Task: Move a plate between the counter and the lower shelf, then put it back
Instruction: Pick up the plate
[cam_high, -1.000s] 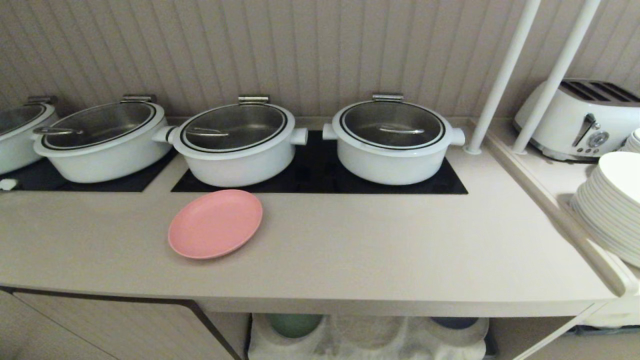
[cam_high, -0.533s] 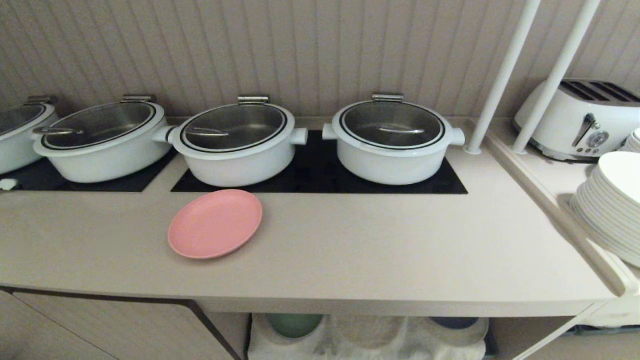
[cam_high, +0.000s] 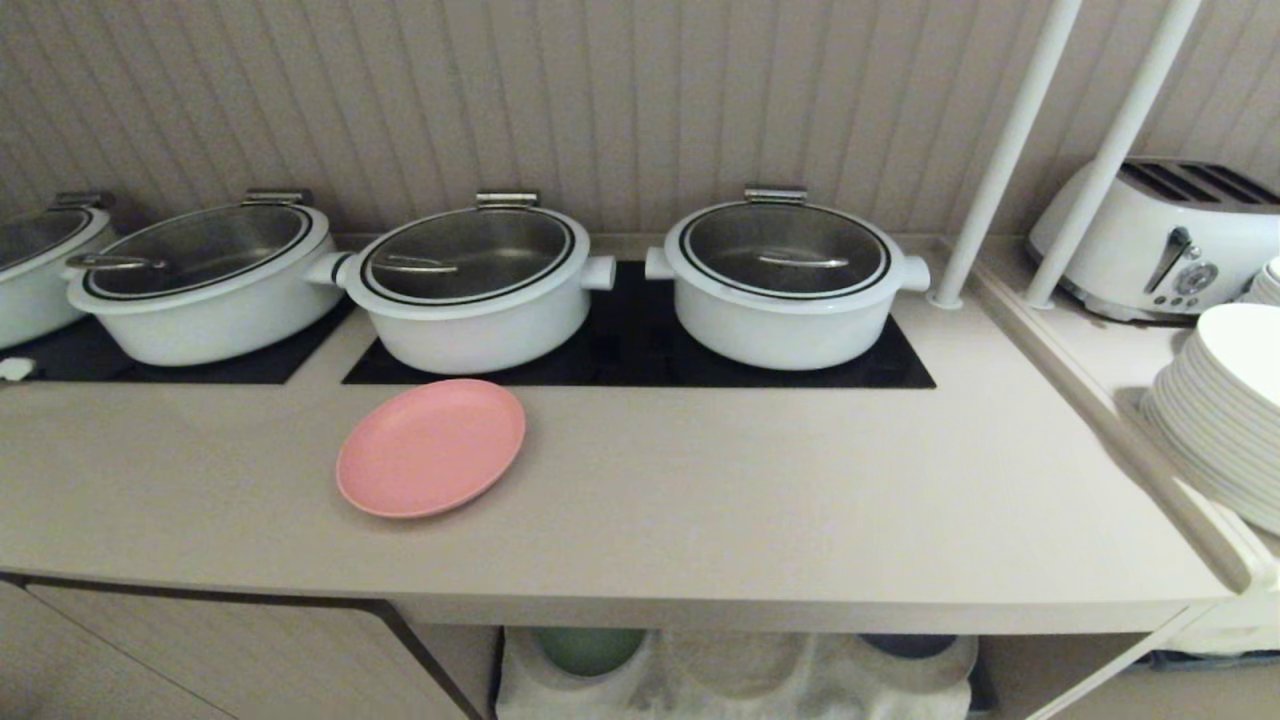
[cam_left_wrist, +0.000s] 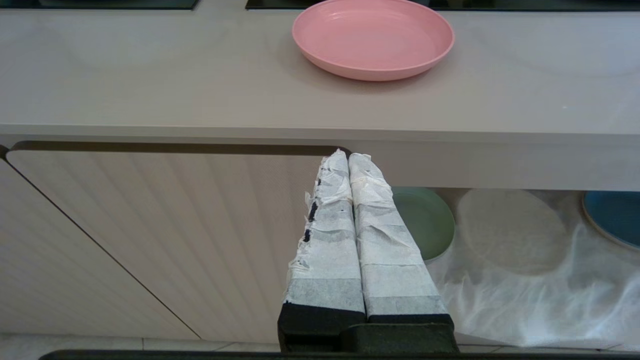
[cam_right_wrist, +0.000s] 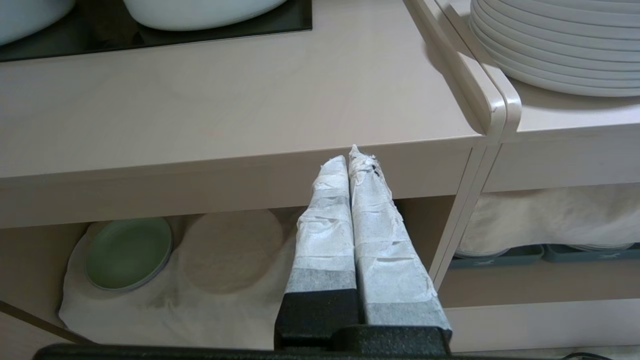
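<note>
The salmon-pink plate (cam_high: 431, 447) (cam_left_wrist: 373, 38) lies flat on the beige counter (cam_high: 750, 500) (cam_left_wrist: 150, 85) (cam_right_wrist: 225, 110), just in front of the middle white pot. Below the counter's front edge opens the lower shelf (cam_high: 735, 675) (cam_left_wrist: 525, 295) (cam_right_wrist: 165, 300), its board covered by an off-white cloth with round humps. Neither arm shows in the head view. My left gripper (cam_left_wrist: 348, 158) hangs shut and empty in front of the cabinet, below the counter edge and apart from the plate. My right gripper (cam_right_wrist: 348, 156) is shut and empty too, further right, before the shelf opening.
Several white lidded pots (cam_high: 783, 278) stand on black hob panels (cam_high: 640, 350). A green plate (cam_left_wrist: 425, 222) (cam_right_wrist: 127, 252) and a dark blue plate (cam_left_wrist: 614, 216) sit on the shelf cloth. At the right are two white poles (cam_high: 1005, 150), a toaster (cam_high: 1165, 240) and stacked white plates (cam_high: 1220, 410) (cam_right_wrist: 560, 45).
</note>
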